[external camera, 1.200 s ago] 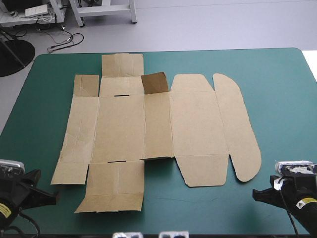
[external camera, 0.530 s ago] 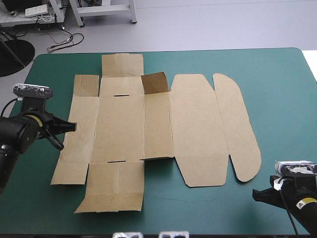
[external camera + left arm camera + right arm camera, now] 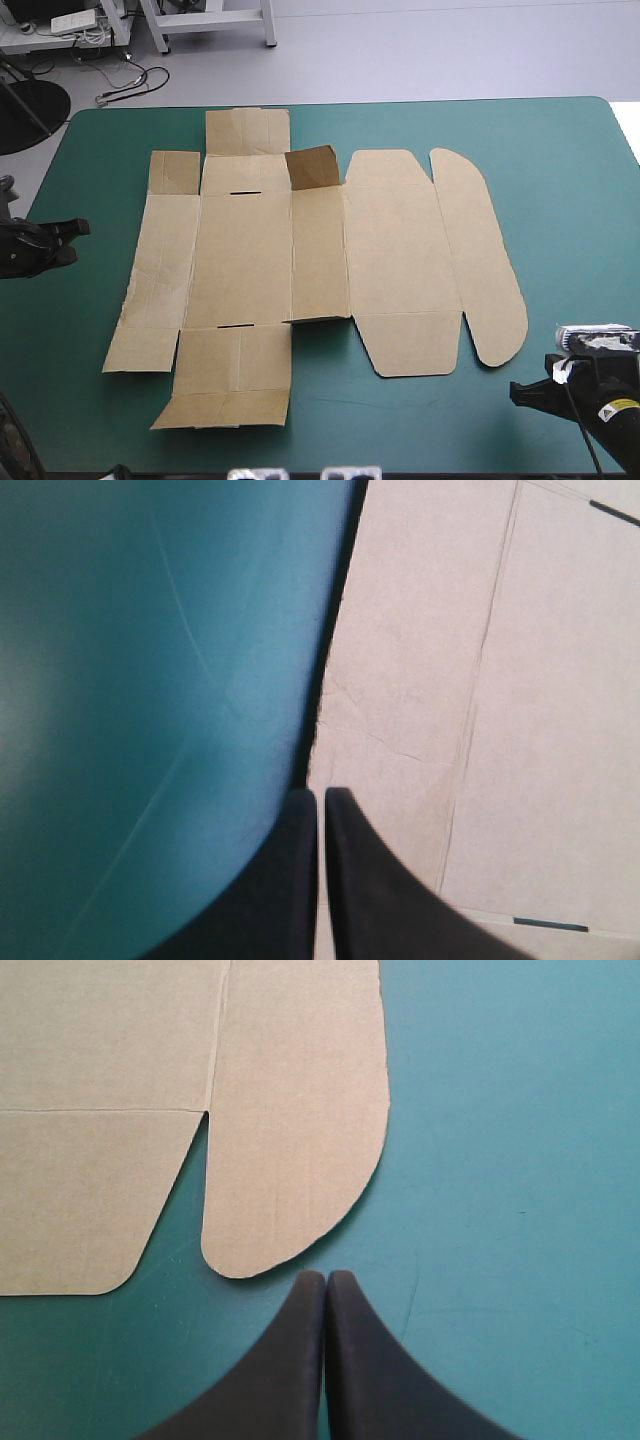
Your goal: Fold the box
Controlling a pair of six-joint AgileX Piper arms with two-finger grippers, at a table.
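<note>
The left hand (image 3: 322, 794) has its black fingers (image 3: 290, 880) pressed together into one point and holds nothing. It hangs over the teal-green counter (image 3: 560, 180) near the left edge, aimed at the left margin of the box (image 3: 300, 260). The right hand (image 3: 326, 1274) is likewise pinched together and empty, by the counter's near right corner, just off the rounded end flap (image 3: 300, 1110).

The box lies as a flat cut brown sheet in the middle of the counter, and only one small flap (image 3: 312, 167) at its far edge stands up. No wall is raised, so the folding looks barely begun.

To do this step well, I judge the left hand should slip its tip under the left side panel (image 3: 165, 265) and lift along the crease (image 3: 193, 260). The right hand should pin the sheet, since thin board may skid on the smooth counter.
</note>
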